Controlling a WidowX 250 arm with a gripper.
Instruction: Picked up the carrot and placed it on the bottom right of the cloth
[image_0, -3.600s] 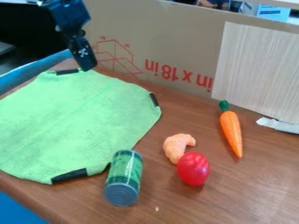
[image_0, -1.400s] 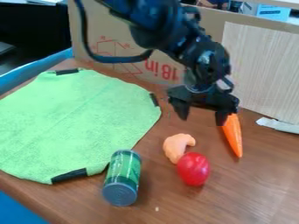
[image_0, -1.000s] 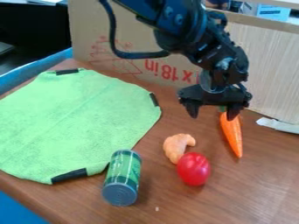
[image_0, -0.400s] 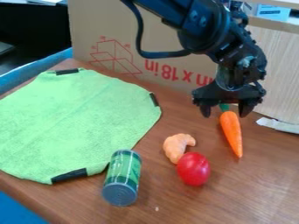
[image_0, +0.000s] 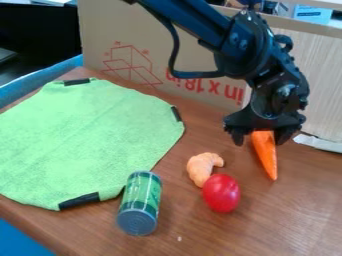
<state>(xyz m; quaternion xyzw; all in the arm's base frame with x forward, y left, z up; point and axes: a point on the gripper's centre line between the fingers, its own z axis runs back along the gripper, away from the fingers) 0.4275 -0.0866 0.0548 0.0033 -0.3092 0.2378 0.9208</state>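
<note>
Green can just beside the cloth, tool with fingers apart over the carrot

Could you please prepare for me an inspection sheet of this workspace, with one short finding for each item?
Surface: brown wooden table, with a small pale speck near the front.
Job's things: carrot on the table, right of the green cloth, not yet placed; cloth spread out, with dark patches on its edge.
Clutter: can by the cloth's lower right edge; curved orange piece close to the red tomato.
Gripper: open, at the carrot's upper end.
Cables: black cable loops beside the arm.
Surroundings: cardboard behind the table; white strip at right.
</note>
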